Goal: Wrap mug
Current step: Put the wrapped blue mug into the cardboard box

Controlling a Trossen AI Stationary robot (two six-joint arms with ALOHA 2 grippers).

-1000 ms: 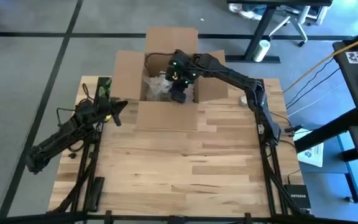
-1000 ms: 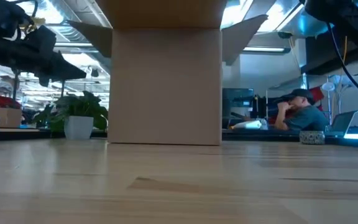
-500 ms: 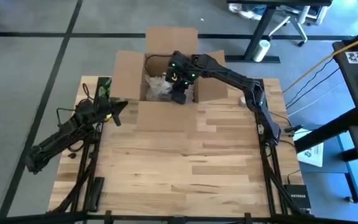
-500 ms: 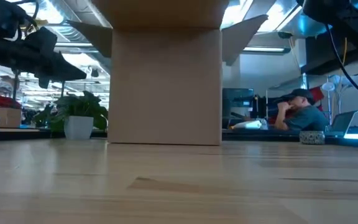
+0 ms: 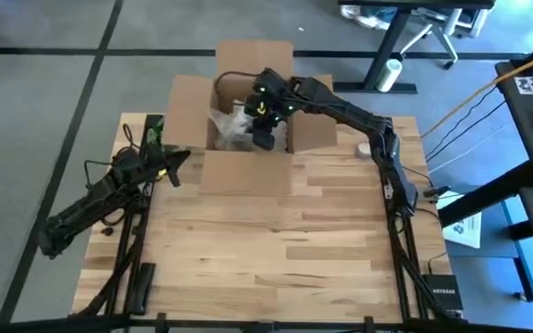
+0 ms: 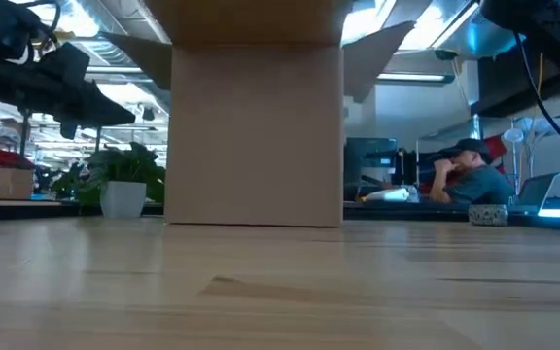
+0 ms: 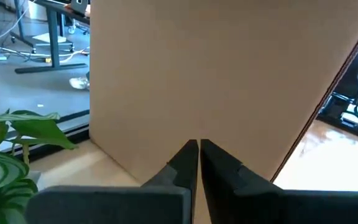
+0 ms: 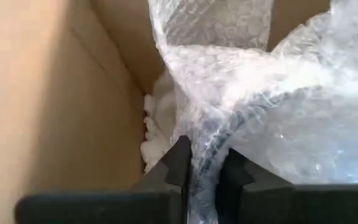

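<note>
An open cardboard box (image 5: pixel 248 173) stands at the table's far middle. Inside it lies a bundle of clear bubble wrap (image 5: pixel 229 125), crumpled and loose (image 8: pixel 260 93). A dark curved shape (image 8: pixel 211 144) shows through the wrap; the mug is otherwise hidden. My right gripper (image 5: pixel 263 139) reaches down into the box and is shut on the wrap (image 8: pixel 204 171). My left gripper (image 5: pixel 176 171) hangs shut left of the box, its fingertips (image 7: pixel 197 152) facing the box's outer wall (image 7: pixel 216 74) without touching it. My right gripper pinches the bubble wrap between its two fingers (image 8: pixel 180 160), over the dark curved shape (image 8: pixel 205 158) inside the wrap. The fingers come from above, slanting down into the box. The rest of the bundle spreads beyond the fingers, against the box's inner wall.
White packing pieces (image 8: pixel 157 134) lie at the bottom of the box. The box's flaps (image 5: pixel 188 106) stand open around it. A small white object (image 5: pixel 364 148) lies right of the box. The near half of the wooden table (image 5: pixel 276 259) is bare. Beyond the table, a person (image 6: pixel 470 180) sits and a potted plant (image 6: pixel 115 180) stands.
My right gripper, still shut on the wrap, has shifted a little toward the table's far-left inside the box. The bundle has moved with it, and the box has slid slightly toward the table's left edge.
</note>
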